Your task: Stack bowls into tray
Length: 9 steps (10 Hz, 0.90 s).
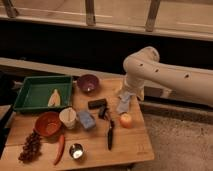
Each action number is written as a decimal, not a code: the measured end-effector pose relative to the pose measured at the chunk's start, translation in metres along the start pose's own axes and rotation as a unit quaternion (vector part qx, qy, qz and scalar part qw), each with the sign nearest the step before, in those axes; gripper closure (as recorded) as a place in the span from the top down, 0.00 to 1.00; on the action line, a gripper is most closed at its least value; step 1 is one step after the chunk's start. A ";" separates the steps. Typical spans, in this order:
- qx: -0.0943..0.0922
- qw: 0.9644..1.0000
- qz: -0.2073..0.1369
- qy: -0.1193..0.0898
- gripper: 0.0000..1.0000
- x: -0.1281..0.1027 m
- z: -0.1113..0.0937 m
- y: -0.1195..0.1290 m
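Currently above the table's (135, 146) right side, the tool (124, 103), grip impossible to tell. Just beside the green tray (33, 91), the purple bowl (88, 83); nearer the front, the orange-red bowl (48, 124), next to a white cup (67, 118).

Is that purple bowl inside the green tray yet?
No, out: the purple bowl stands on the table beside the tray, right of its rim. The pincer hangs further right, over the table.

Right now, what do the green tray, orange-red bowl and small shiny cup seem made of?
Shallow rectangular green tray: likely matte plastic, uniform colour, moulded rim. Round orange-red bowl: smooth, plastic or ceramic, unclear. Small shiny cup: probably metal, bright reflection. The hand hangs to the right in view, touching none.
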 end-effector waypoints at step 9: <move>-0.001 0.978 -0.209 -0.008 0.80 0.003 -0.013 0.165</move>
